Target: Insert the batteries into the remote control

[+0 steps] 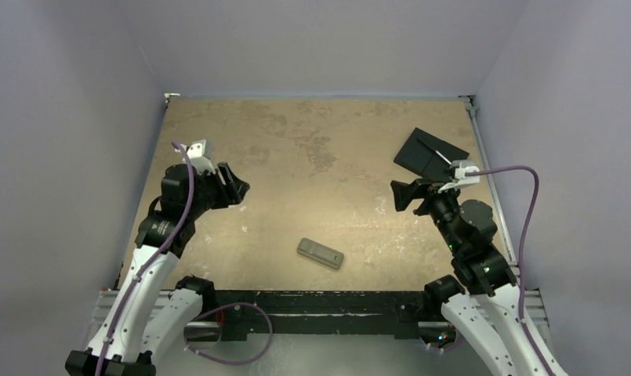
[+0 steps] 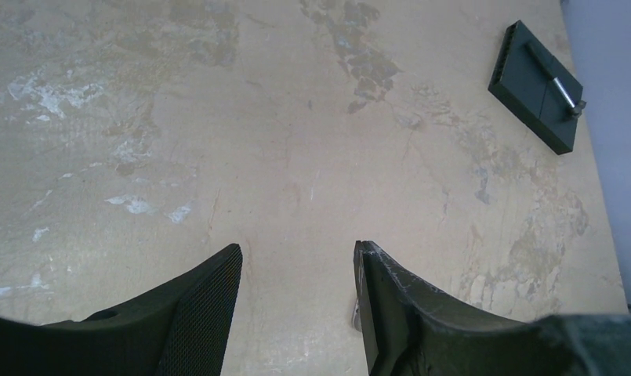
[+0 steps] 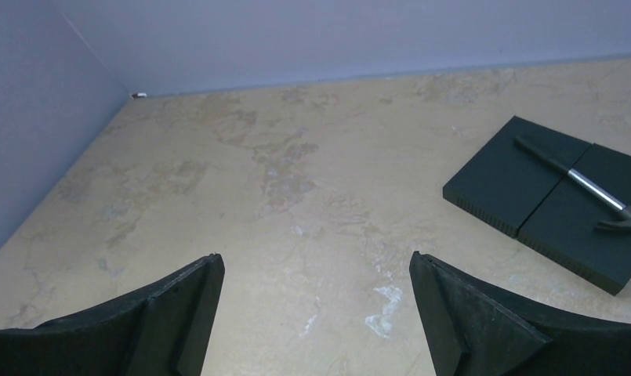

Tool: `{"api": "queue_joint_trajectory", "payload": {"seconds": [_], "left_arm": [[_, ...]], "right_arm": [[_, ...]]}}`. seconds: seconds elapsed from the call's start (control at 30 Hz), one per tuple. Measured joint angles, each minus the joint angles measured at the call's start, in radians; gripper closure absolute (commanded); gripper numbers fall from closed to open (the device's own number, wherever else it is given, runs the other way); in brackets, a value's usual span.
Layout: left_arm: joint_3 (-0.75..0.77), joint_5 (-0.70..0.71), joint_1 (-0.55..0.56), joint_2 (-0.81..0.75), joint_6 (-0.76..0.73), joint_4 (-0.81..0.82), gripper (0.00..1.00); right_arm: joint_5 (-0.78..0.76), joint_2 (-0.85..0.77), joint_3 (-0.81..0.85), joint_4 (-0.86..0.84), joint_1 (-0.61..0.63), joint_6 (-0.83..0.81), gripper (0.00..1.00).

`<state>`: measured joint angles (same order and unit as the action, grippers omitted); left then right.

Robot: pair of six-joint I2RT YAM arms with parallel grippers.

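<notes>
One remote (image 1: 320, 253) lies grey side up in the lower middle of the top view, apart from both arms. No battery shows in any view. Two black plates (image 3: 506, 182) with one tool (image 3: 580, 179) on them sit at the upper right. The left gripper (image 2: 297, 261) and right gripper (image 3: 317, 268) both stand open and empty. I think it is best to check the remote's back first, taking it by the long edges.

Remote control (image 1: 320, 253) lies flat — grey side up.

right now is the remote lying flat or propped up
Lying flat: the remote control rests full-length on the table, nothing touching it.
</notes>
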<state>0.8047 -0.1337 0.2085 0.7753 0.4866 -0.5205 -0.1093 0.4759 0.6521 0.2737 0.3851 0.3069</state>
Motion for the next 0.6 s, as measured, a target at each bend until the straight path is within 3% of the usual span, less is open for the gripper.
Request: {"api": "queue_joint_trajectory", "payload": {"seconds": [0.3, 0.6], "left_arm": [[-0.036, 0.015, 0.000, -0.138, 0.000, 0.036, 0.45], [-0.062, 0.009, 0.000, -0.174, 0.000, 0.053, 0.43]], "right_arm": [[0.024, -0.066, -0.038, -0.092, 0.001, -0.019, 0.01], [0.053, -0.079, -0.072, -0.110, 0.030, -0.019, 0.01]]}}
